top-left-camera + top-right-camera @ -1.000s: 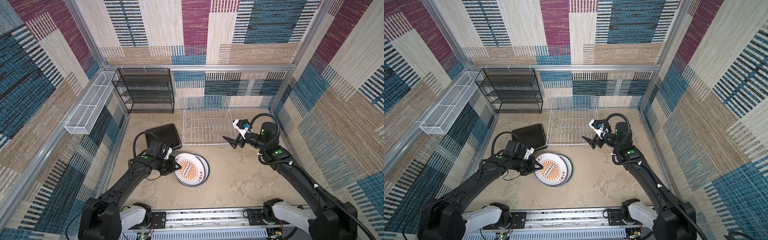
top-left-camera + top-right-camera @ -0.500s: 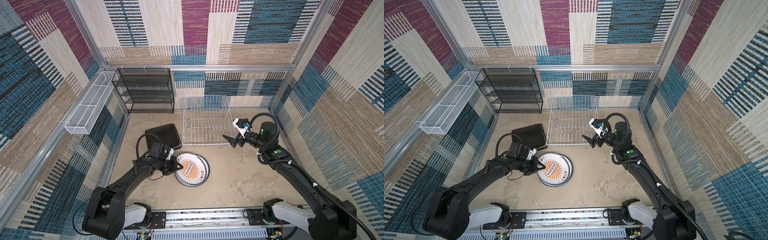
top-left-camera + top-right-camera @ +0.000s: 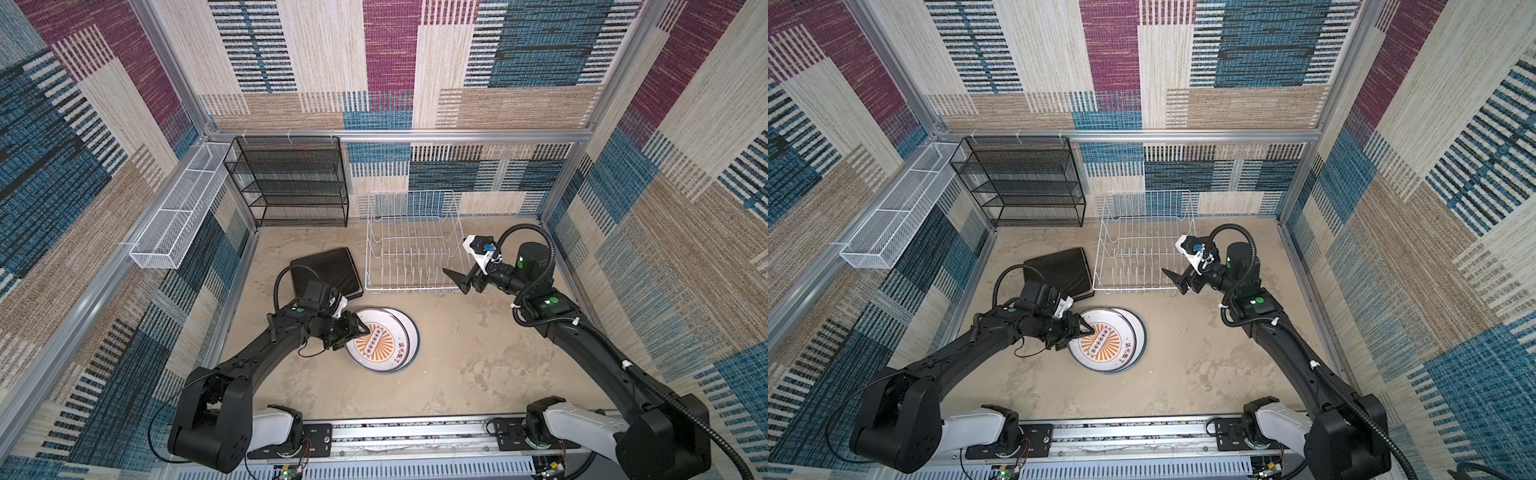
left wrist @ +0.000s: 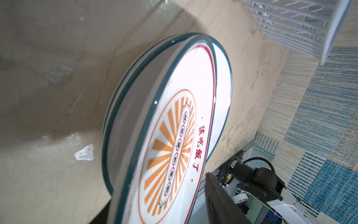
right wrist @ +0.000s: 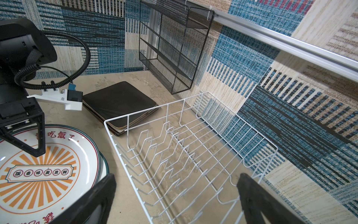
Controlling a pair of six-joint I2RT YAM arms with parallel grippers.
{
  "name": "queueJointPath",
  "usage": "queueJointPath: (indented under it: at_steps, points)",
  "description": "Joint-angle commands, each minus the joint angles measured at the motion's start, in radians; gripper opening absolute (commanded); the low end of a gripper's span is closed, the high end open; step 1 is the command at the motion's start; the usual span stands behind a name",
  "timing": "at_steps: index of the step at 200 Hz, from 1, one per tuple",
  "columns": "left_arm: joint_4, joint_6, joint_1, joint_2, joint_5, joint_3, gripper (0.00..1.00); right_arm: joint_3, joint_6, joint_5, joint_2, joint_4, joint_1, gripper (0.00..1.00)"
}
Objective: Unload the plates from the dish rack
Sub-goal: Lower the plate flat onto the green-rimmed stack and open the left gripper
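Although both top views show only the left gripper (image 3: 353,338) at the left rim of the round plates (image 3: 388,345), the left wrist view shows its jaws apart astride the top plate's edge; the stack lies on the tabletop (image 3: 478,357) before the rack (image 3: 409,289), square plates (image 3: 328,270) beside the rack's left; bare tabletop lies rightward; the right gripper (image 3: 454,281) hovers, spread wide, at the rack's near-right corner.

setting: robot test cell, laboratory type. evidence: aluminium frame (image 3: 399,135); walls (image 3: 390,45) of patchwork woven panels; mottled beige tabletop (image 3: 478,353); left arm (image 3: 249,357) and right arm (image 3: 594,349), black, mounted on a front rail (image 3: 415,432) with exposed wiring.
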Motion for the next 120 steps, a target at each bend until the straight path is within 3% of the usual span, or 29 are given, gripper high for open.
queueJointPath:
  at_steps: [1,48,120]
  points:
    - [-0.059,0.033,0.000,0.003,-0.049,0.037,0.64,0.003,-0.003,0.015,-0.006,0.022,0.001,1.00]
    - [-0.193,0.075,0.000,0.003,-0.136,0.123,0.69,0.004,-0.007,0.016,-0.005,0.014,0.001,1.00]
    - [-0.213,0.096,0.000,0.038,-0.137,0.145,0.69,0.001,0.001,0.024,-0.001,0.002,0.002,1.00]
